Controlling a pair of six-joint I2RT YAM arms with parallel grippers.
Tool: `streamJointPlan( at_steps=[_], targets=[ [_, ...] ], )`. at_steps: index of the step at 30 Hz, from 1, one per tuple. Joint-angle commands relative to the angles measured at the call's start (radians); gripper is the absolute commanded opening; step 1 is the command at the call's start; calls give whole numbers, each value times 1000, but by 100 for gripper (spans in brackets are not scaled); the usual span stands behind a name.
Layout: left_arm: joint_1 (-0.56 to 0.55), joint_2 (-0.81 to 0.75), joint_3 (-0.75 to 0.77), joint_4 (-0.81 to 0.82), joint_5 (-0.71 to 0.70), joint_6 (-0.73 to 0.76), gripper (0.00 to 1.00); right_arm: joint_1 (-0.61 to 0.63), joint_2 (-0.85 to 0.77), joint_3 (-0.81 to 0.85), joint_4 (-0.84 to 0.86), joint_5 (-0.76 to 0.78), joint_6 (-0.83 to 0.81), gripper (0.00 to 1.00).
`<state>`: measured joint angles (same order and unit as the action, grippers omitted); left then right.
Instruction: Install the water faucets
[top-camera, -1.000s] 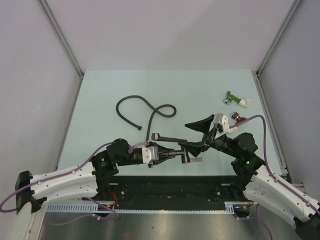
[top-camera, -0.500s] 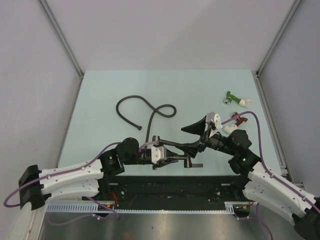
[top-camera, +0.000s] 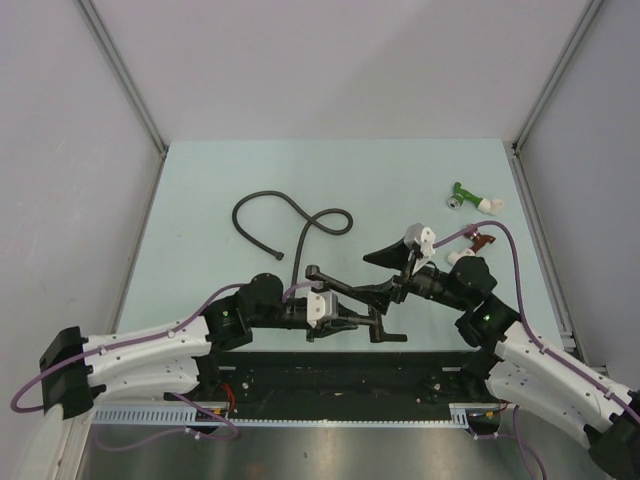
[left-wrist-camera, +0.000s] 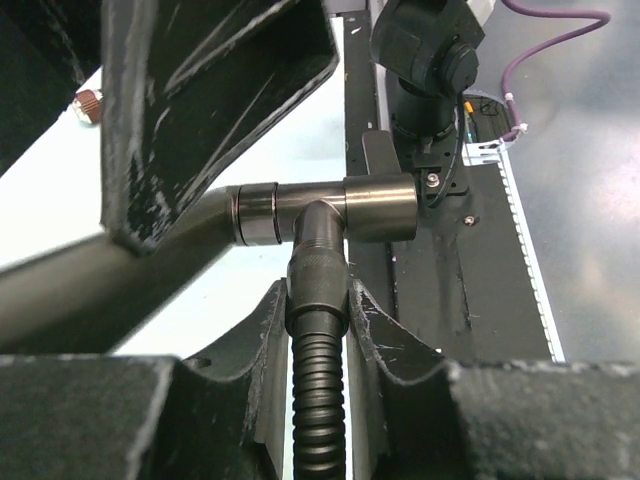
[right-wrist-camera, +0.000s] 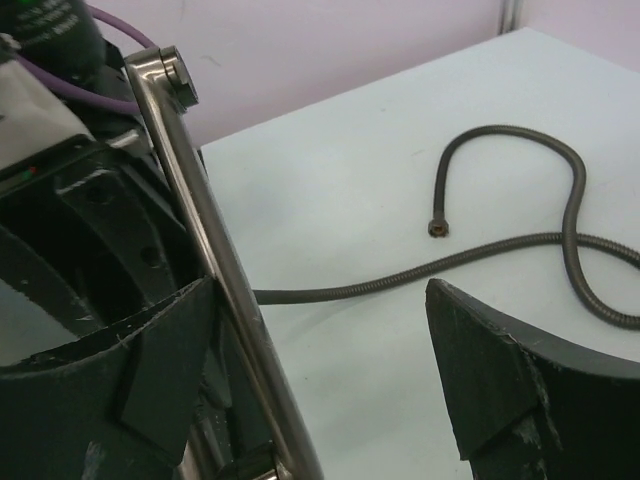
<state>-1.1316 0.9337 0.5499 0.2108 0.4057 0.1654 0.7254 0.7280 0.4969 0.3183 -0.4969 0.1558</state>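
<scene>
As the items stand from left to right on the pale green bench (top-camera: 200, 180), the entries run:

- Item 1: black flexible hose (right-wrist-camera: 400, 278), looped on the left half, one end free, the other running towards the faucet stem.
- Item 2: left gripper (left-wrist-camera: 318, 310), fingers closed tight on the ribbed stem just under the T-body.
- Item 3: faucet (left-wrist-camera: 378, 208), dark metal, held between the two arms near the front edge of the bench, apparently lifted clear. Its long arm slants away to the far left.
- Item 4: right gripper (right-wrist-camera: 318, 330), fingers spread wide astride the long arm, one finger (right-wrist-camera: 150, 350) against it, the other well apart. Nothing gripped.
- Items 5 and 6: green fitting (top-camera: 463, 192) and dark-red fitting (top-camera: 482, 238), far right, untouched.

Step in hand, by judgement: presenting the faucet for a second grip, ahead of joining. The next move calls for the right fingers to close squarely on the thin round arm, which may roll or slip, while the left grip stays firm
</scene>
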Motion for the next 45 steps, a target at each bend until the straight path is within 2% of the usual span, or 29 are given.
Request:
streamJointPlan(
  at_steps=[1, 7, 11, 17, 21, 24, 29, 35, 42, 45],
  targets=[
    [-16, -62, 70, 117, 150, 3, 0, -17, 14, 35, -94, 207, -36, 88],
    [-16, -104, 48, 145, 162, -3, 0, -40, 25, 38, -160, 238, -25, 88],
    [-16, -133, 33, 160, 131, 2, 0, -49, 18, 43, -176, 204, -39, 88],
    [-14, -177, 30, 141, 116, 17, 0, -130, -58, 42, -208, 69, -81, 89],
    [-14, -236, 19, 141, 96, 16, 0, -225, -94, 42, -229, -114, -124, 91],
    [-13, -266, 19, 134, 65, 16, 0, -233, -111, 25, -187, -222, -125, 91],
    [-10, -312, 19, 145, -25, 0, 0, -230, -147, -64, -20, -344, -104, 91],
    [-7, -312, 35, 208, -114, -36, 0, -189, -124, -188, 345, -413, 7, 92],
    [-7, -233, 85, 288, -127, -87, 0, -8, 37, -216, 580, -301, -91, 93],
    [-7, -208, 96, 331, -126, -110, 0, 25, 111, -216, 684, -258, -105, 93]
  ],
)
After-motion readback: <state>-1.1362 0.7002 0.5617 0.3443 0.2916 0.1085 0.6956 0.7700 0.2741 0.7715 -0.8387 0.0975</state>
